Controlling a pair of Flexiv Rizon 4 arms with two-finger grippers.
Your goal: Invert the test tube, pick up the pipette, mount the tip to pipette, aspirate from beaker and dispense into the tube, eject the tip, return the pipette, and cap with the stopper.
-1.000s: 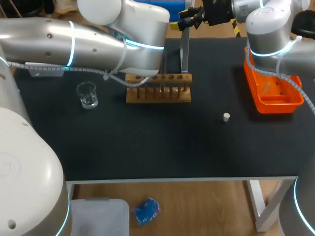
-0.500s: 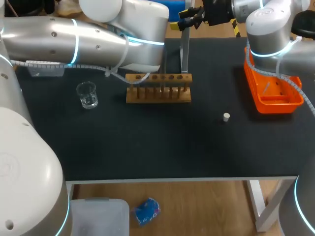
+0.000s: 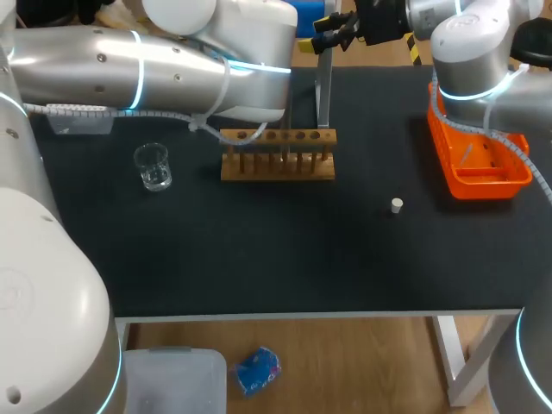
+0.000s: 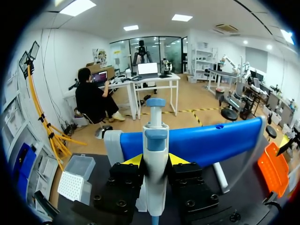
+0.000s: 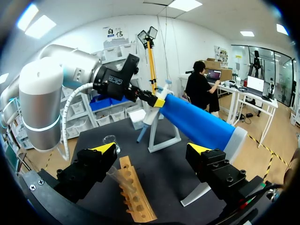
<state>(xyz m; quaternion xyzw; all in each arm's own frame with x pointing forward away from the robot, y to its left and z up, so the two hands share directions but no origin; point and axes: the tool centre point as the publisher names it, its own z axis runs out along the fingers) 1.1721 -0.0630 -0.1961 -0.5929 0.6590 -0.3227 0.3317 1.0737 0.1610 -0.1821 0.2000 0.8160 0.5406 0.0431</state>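
The pipette [image 4: 155, 145] (its lower end) is cut off.

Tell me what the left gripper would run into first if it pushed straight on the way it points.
The left gripper, shut on the pipette, points at the blue holder bar just behind it; that bar would probably be met first, though the gap is hard to judge.

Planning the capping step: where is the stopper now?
In the head view the stopper lies alone on the black table, right of the wooden rack and left of the orange tray, touching neither.
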